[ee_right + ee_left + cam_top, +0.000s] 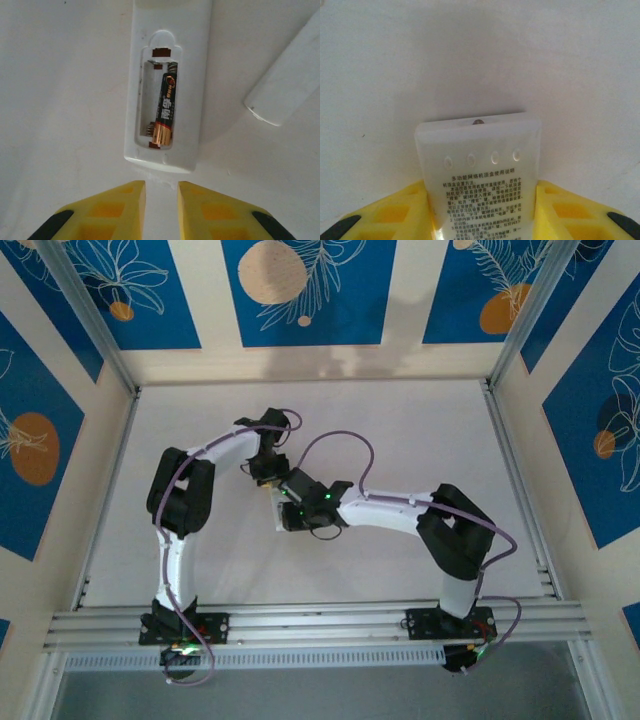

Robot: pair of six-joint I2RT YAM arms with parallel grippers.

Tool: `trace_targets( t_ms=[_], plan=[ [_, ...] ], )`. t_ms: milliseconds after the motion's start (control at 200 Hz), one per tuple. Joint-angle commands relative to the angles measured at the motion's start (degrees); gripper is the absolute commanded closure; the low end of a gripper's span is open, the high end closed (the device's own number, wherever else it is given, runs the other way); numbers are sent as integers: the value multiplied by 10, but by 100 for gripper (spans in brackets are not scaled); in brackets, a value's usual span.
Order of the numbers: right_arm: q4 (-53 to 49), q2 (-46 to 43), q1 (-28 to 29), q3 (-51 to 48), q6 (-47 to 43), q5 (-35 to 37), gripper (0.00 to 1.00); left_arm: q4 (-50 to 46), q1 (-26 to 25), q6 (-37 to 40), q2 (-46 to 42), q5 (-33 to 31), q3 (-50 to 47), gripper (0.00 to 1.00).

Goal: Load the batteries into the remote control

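From the overhead camera I see the left arm and the right arm reaching in to meet near the middle of the white table, wrists nearly nose to nose.

On the left wrist feed, the left gripper is pinching the remote control. One yellow finger lies against each long edge. The remote lies back-up on the table, its printed label facing the camera, and its far end sticks out beyond the fingertips.

On the right wrist feed I'm looking at the other end of the remote, with the battery compartment uncovered. One battery sits in the right-hand slot, gold end nearest me and the other end against the spring. The left-hand slot beside it has nothing in it.

The right gripper hovers just short of that end of the remote. Its fingers are drawn close with a narrow slit between them, and they grip nothing.

A white bar lies at an angle on the table to the right of the remote, apart from it. It may be the compartment cover, but the feed cuts it off, so I can't say for sure
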Motion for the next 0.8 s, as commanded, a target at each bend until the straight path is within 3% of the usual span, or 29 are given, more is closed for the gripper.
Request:
trace_targets(
  t_ms=[0, 795],
  plan=[
    [8, 15, 3, 22, -8, 4, 77, -3, -5, -5, 32, 40, 4, 65],
    [-17, 72, 4, 64, -25, 48, 80, -2, -5, -8, 34, 55, 5, 67]
  ],
)
